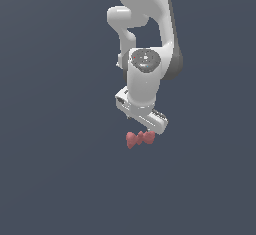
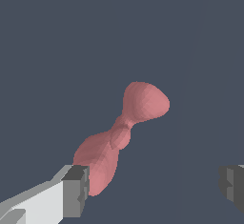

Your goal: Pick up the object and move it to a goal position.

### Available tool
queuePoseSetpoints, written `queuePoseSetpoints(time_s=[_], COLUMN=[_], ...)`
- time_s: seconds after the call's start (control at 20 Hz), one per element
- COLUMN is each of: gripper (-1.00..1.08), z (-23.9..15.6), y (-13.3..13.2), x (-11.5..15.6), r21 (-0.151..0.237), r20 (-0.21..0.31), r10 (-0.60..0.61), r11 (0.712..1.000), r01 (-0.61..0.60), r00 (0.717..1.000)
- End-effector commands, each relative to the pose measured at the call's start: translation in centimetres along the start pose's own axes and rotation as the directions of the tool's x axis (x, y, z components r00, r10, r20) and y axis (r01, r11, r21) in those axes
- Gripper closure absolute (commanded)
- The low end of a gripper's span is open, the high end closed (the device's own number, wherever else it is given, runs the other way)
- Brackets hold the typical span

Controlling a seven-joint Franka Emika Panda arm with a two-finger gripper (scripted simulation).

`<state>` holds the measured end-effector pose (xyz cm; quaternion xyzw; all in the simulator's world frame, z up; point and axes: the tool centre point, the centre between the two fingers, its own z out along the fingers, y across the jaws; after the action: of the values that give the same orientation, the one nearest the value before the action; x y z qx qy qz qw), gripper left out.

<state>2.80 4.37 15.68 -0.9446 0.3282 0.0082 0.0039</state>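
- The red bow-tie piece (image 2: 125, 135) lies on the plain dark counter (image 2: 57, 51), two flared lobes joined at a narrow waist.
- In the wrist view the fingers (image 2: 76, 191) stand wide apart, one dark pad at each side of the picture, with open counter between them; they clamp nothing.
- The piece is not centred in that gap: its nearer lobe sits just beside one pad and partly behind it, while the other pad is well apart from it.
- Whether that near pad touches the lobe cannot be told.
- The piece's long axis runs slantwise, its far lobe reaching out beyond the fingertips and away from the gap.
- In the exterior view the white arm (image 1: 145, 74) hangs over the piece (image 1: 139, 139), with the hand's lower edge just above the lobe toward the exterior view's right.
- The fingers themselves are hidden by the hand in that view, so their height over the counter cannot be judged.
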Motion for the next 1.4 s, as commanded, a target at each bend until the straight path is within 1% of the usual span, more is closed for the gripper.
queuePoseSetpoints(time_s=[0.0, 0.2, 0.4, 0.6, 0.9, 1.15, 1.35], gripper=[-0.92, -0.92, -0.92, -0.92, -0.92, -0.92, -0.92], z=[0.1, 0.3, 0.5, 0.7, 0.9, 1.0, 1.1], y=[-0.2, -0.5, -0.9, -1.2, -1.7, -1.9, -2.1], x=[0.1, 0.3, 0.5, 0.6, 0.8, 1.0, 1.0], r21=[0.0, 0.0, 0.001, 0.003, 0.005, 0.008, 0.009], r20=[-0.001, -0.003, -0.005, -0.008, -0.012, -0.014, -0.015], r10=[0.068, 0.173, 0.275, 0.375, 0.503, 0.572, 0.607], r11=[0.998, 0.985, 0.961, 0.927, 0.865, 0.82, 0.795], r01=[-0.068, -0.173, -0.275, -0.375, -0.503, -0.572, -0.607], r00=[0.998, 0.985, 0.961, 0.927, 0.864, 0.82, 0.795])
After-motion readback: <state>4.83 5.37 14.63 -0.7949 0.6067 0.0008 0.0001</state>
